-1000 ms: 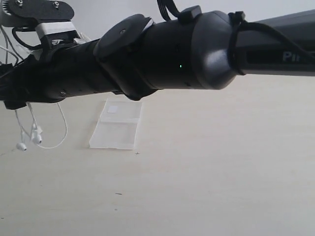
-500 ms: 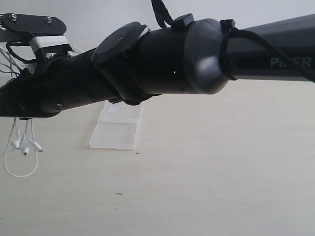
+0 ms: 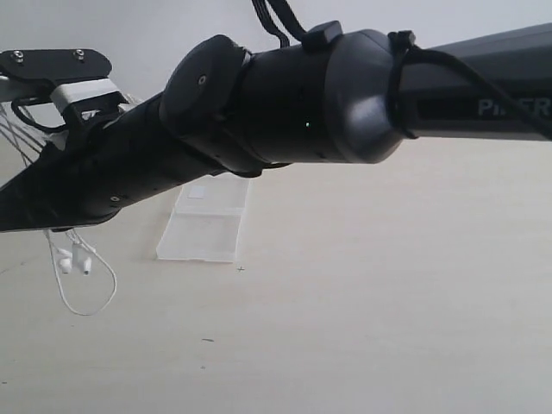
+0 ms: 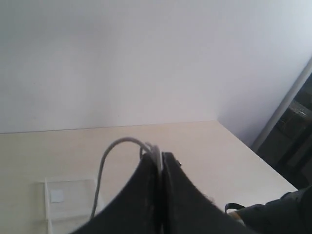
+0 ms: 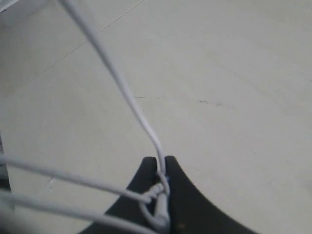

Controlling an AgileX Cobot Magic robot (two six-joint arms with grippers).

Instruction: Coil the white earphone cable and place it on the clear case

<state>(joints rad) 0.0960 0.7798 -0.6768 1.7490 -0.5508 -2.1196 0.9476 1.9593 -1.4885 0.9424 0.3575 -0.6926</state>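
Holding the thin white earphone cable (image 5: 115,73) up in both pincers, left of the flat translucent plastic case (image 3: 205,226) in my exterior view.
I see the left gripper (image 4: 160,161) with jaws pressed together, pinching a bend of the cable at the tips; one strand arcs from there down toward the case. The right gripper (image 5: 162,168) is pressed together on the cable too, strands bunched at its tips, others running taut away. Two small white earbuds (image 3: 73,259) hang side by side left of the case, apart from it, under the black arm (image 3: 345,95) crossing the case's far end. A wire loop dangles below them; I cannot tell whether it touches the pale wooden table (image 3: 388,302). Case lies flat on the table, white patch (image 3: 197,191) on its far panel.
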